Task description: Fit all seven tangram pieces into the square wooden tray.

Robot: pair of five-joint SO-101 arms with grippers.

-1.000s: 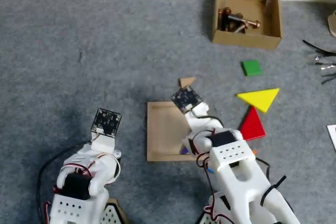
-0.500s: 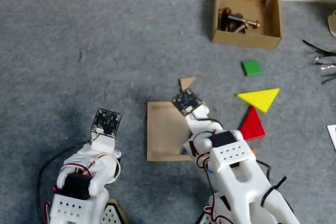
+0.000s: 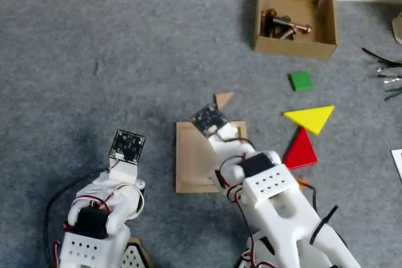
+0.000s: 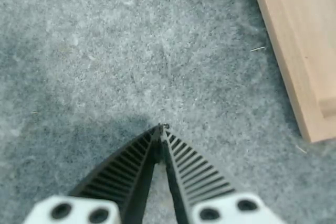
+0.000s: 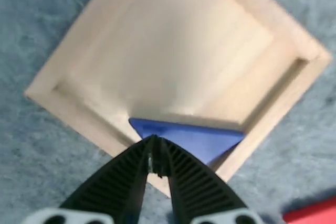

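Observation:
The square wooden tray (image 3: 188, 155) lies on the grey carpet, its middle bare. A blue triangle (image 5: 195, 136) lies flat in one corner of the tray (image 5: 173, 51). My right gripper (image 5: 154, 149) is shut with nothing in it, its tip at the blue triangle's edge. The right arm (image 3: 264, 183) stretches over the tray's near right part. A small tan triangle (image 3: 223, 99), a green square (image 3: 300, 81), a yellow triangle (image 3: 311, 117) and a red triangle (image 3: 300, 150) lie loose on the carpet. My left gripper (image 4: 161, 129) is shut over bare carpet beside the tray's rim (image 4: 286, 61).
A cardboard box (image 3: 295, 42) with metal parts stands at the back right. Black cables (image 3: 384, 73) lie at the right edge. A small orange bit (image 3: 303, 182) shows beside the right arm. The left arm (image 3: 100, 211) sits at the near left.
The right arm's wrist has swung left and farther out over the tray. The left arm has not moved.

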